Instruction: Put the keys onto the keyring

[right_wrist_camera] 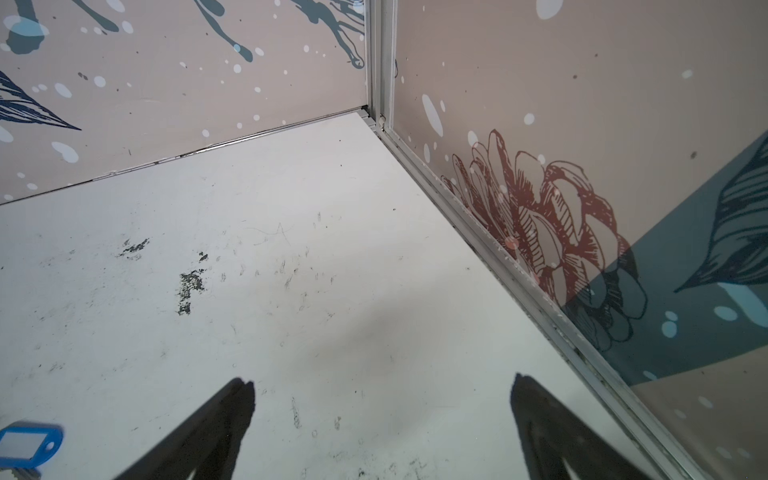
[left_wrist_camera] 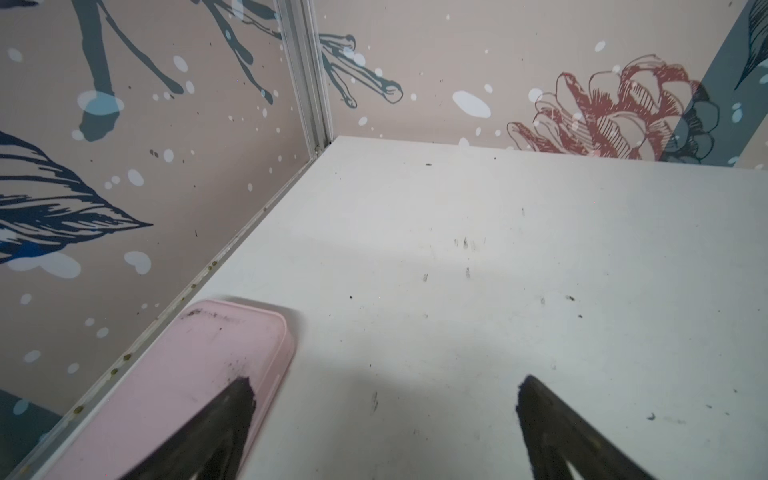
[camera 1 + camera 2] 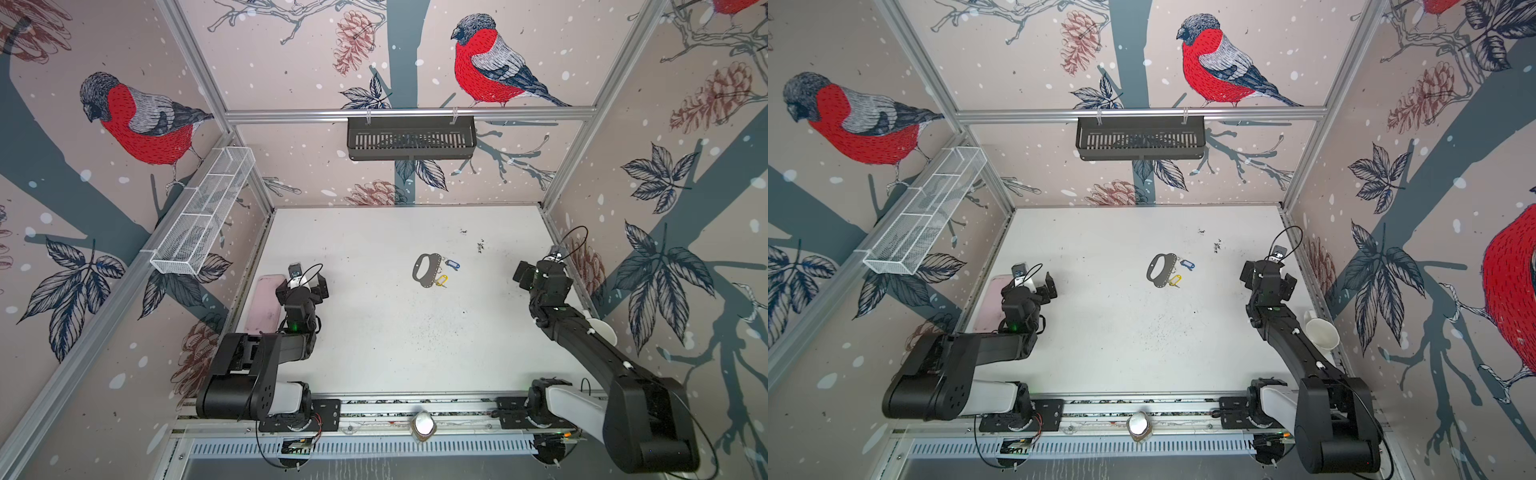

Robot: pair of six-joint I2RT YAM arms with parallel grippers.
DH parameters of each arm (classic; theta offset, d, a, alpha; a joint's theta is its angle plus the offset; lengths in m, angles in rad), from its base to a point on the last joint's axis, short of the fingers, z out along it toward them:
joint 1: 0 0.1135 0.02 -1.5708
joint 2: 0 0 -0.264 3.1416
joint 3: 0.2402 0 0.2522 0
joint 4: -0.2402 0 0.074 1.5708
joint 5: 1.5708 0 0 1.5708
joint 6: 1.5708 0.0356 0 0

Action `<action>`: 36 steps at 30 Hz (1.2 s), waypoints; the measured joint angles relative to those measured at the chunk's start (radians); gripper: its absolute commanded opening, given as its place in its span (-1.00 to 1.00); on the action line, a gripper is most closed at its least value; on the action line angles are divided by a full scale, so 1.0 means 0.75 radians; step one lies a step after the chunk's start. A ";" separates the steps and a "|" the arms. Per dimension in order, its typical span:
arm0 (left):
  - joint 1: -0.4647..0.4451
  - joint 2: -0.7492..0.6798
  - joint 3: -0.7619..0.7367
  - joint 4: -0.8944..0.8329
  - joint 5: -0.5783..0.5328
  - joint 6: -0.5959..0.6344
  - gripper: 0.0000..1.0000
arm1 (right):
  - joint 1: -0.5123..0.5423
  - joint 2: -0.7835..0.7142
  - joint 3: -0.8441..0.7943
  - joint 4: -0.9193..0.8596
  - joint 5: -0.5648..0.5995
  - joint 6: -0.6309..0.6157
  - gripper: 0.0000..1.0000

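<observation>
One wrist view: blue-tagged key (image 1: 29, 442)

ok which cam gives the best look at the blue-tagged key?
A top view: the whole blue-tagged key shows there, small, lying beside the keyring; both top views have it. The right wrist view catches it close but cut off at the frame edge. The left wrist view misses it.

Bird-print walls (image 3: 291, 62), scuffed white table (image 3: 374, 332), aluminium frame (image 3: 291, 114)
</observation>
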 measured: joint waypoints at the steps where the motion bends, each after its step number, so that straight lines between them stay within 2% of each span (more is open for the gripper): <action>1: 0.003 0.037 -0.015 0.076 0.017 0.000 0.98 | -0.008 -0.002 -0.031 0.035 -0.029 -0.022 0.99; 4: 0.005 0.182 -0.078 0.305 0.055 0.009 0.97 | -0.030 -0.011 -0.099 0.133 -0.081 -0.041 0.99; 9: 0.010 0.191 -0.082 0.435 0.065 0.008 0.97 | -0.043 -0.032 -0.213 0.326 -0.174 -0.091 1.00; 14: 0.010 0.193 -0.035 0.436 0.046 -0.002 0.97 | -0.044 0.013 -0.358 0.593 -0.262 -0.128 0.99; 21: 0.010 0.195 -0.031 0.431 0.027 -0.002 0.97 | -0.049 0.289 -0.381 0.967 -0.309 -0.170 1.00; 24: 0.010 0.195 -0.015 0.421 0.027 -0.002 0.97 | -0.052 0.505 -0.374 1.159 -0.373 -0.198 0.99; 26: 0.008 0.196 -0.010 0.414 0.028 -0.002 0.97 | -0.049 0.509 -0.363 1.121 -0.414 -0.222 1.00; 29: 0.005 0.197 -0.008 0.399 0.027 -0.002 0.97 | -0.052 0.512 -0.356 1.229 -0.477 -0.233 0.99; 36: 0.003 0.198 -0.007 0.393 0.027 -0.001 0.97 | -0.052 0.507 -0.339 1.224 -0.491 -0.242 0.99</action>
